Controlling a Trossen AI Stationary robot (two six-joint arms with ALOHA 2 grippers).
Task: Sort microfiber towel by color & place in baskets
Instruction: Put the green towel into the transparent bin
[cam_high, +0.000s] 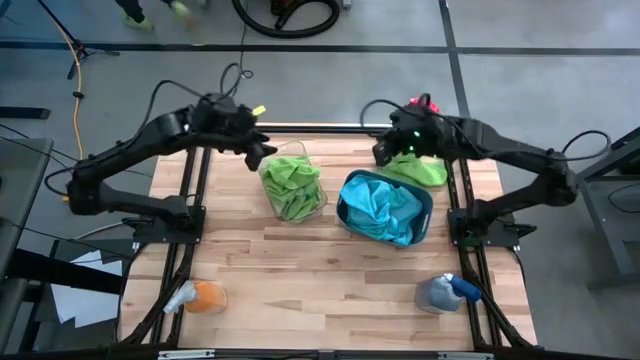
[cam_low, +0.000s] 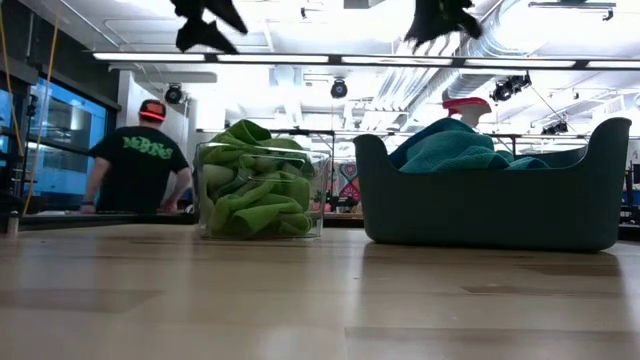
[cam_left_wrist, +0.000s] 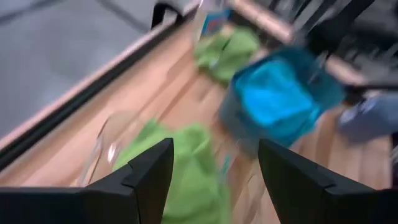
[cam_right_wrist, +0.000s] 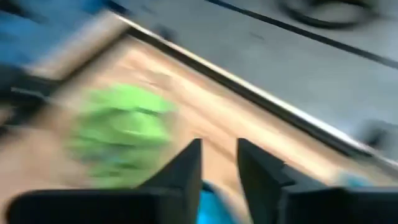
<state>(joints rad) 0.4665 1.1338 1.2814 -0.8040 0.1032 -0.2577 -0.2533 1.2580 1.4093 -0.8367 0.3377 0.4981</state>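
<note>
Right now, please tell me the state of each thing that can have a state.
clear basket: filled with green towels
teal basket: holds blue towels
loose green towel: lying on the table, outside both baskets
left gripper: open, empty, above the clear basket
right gripper: slightly open, empty

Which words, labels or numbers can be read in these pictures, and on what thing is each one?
Green print on the back of the person's black shirt, low view: too blurred to read.
Spray bottles: no label readable.
Baskets and towels: no text.
</note>
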